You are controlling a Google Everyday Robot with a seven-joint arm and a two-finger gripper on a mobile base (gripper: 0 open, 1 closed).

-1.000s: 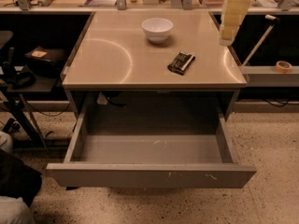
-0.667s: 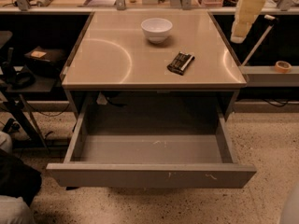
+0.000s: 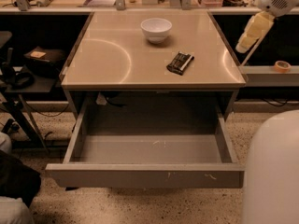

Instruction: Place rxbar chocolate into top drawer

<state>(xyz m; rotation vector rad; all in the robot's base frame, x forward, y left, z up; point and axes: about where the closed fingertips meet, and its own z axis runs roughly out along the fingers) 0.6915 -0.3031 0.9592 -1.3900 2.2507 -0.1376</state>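
Jaws seen wide open, empty; gripper held off the table's right edge. Snack bar laid on the tabletop; drawer found open.

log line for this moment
dark flat rxbar chocolate on beige tabletop | wide grey metal top drawer open | gripper upper right, away from bar

The claw hangs beyond the table's right edge, rxbar chocolate on top, top drawer open.

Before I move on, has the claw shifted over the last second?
Yes. The claw has swung right, from above the right edge of the table to outside it, farther from the rxbar chocolate.
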